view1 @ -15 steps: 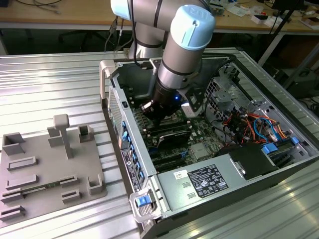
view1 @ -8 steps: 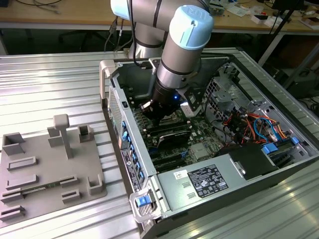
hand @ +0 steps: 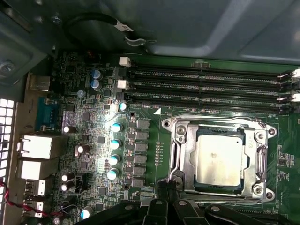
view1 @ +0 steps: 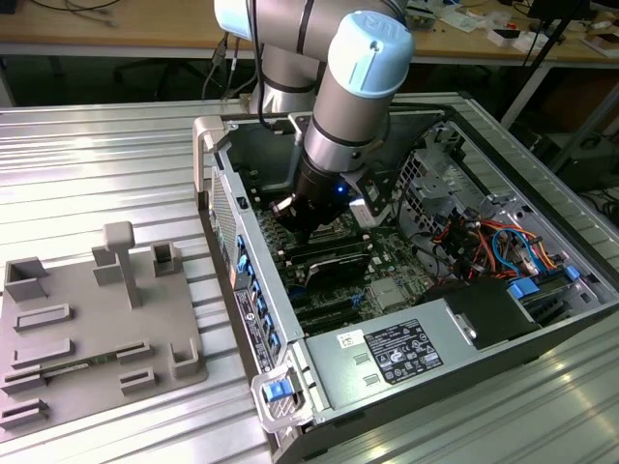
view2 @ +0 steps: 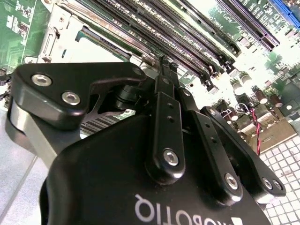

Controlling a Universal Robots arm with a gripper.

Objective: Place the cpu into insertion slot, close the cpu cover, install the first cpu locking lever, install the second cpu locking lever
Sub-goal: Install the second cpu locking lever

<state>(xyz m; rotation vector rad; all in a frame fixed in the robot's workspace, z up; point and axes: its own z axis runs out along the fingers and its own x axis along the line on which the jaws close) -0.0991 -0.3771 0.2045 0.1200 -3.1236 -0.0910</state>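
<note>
The tool (hand: 167, 187), fingers pinched together and empty, sits at the cover's (hand: 176, 154) edge; cpu (hand: 219, 159) seated, cover down, levers unclear.

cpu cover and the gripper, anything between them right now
Nothing visible does. In the first wrist view the gripper sits right at the edge of the cpu cover, which lies flat around the cpu already seated in the insertion slot.

Brushed silvery metal tops the cpu (hand: 219, 161), the cpu cover (hand: 183, 157) gleams like bare steel, the gripper (view2: 168, 65) shows glossy black, and the bench (view1: 106, 155) is ribbed matt metal.
</note>
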